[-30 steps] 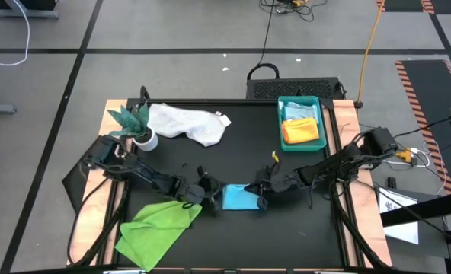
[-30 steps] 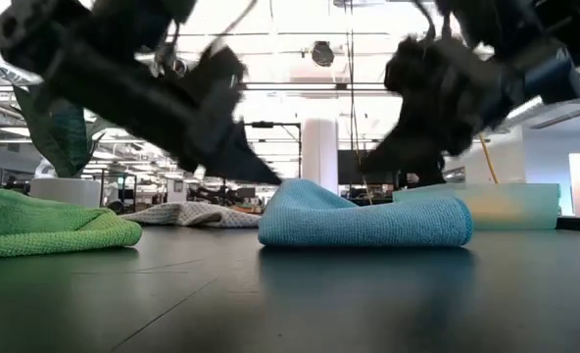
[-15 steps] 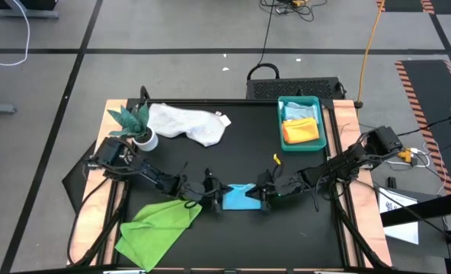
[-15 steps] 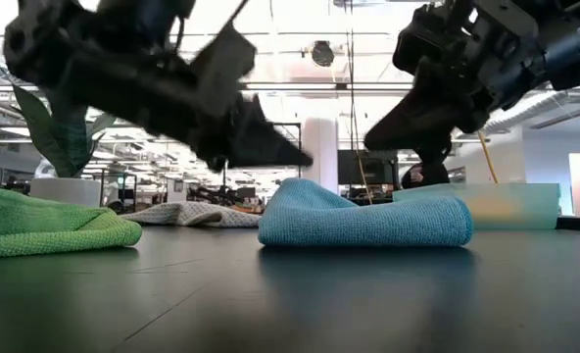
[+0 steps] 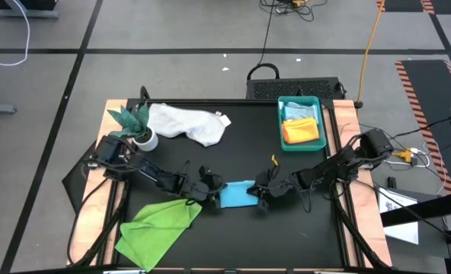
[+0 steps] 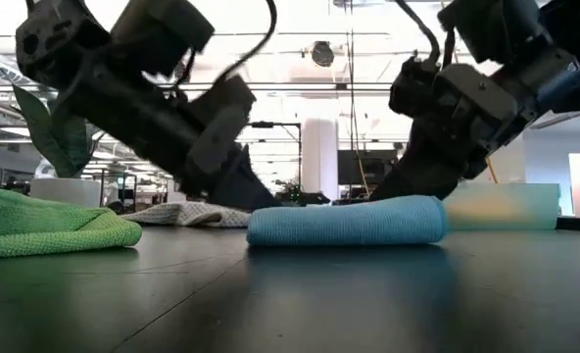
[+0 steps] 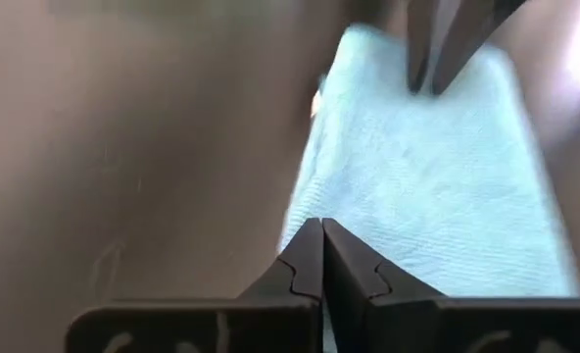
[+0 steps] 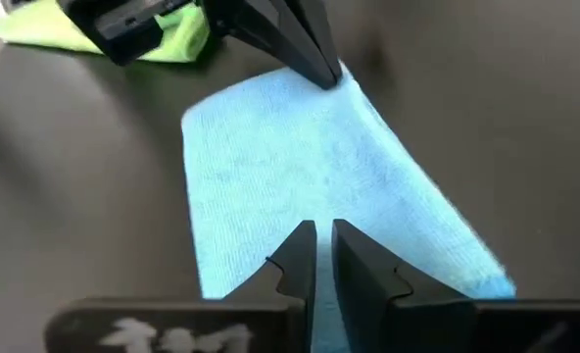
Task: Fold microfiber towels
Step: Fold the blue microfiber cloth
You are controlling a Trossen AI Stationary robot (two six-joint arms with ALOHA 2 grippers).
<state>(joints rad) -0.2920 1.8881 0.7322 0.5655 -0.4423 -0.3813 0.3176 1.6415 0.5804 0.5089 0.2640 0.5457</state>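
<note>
Grey floor (image 5: 172, 30) with dark lines, an orange cable (image 5: 372, 30) across it. Behind the black surface (image 5: 248, 152), a white column (image 6: 319, 152) under bright ceiling lights (image 6: 300, 25).

The turquoise-blue towel (image 5: 235, 194) is soft cloth with a fine nubbly weave, like the lime green towel (image 5: 158, 224). The tabletop (image 5: 241, 152) is smooth, dark and faintly glossy, edged in pale wood. The tray (image 5: 301, 102) looks like smooth teal plastic.

The left gripper's (image 7: 321, 257) closed dark fingers press on the near edge of a folded turquoise-blue microfiber towel (image 7: 437, 186); another dark gripper's tips (image 7: 445, 44) touch its far edge.
</note>
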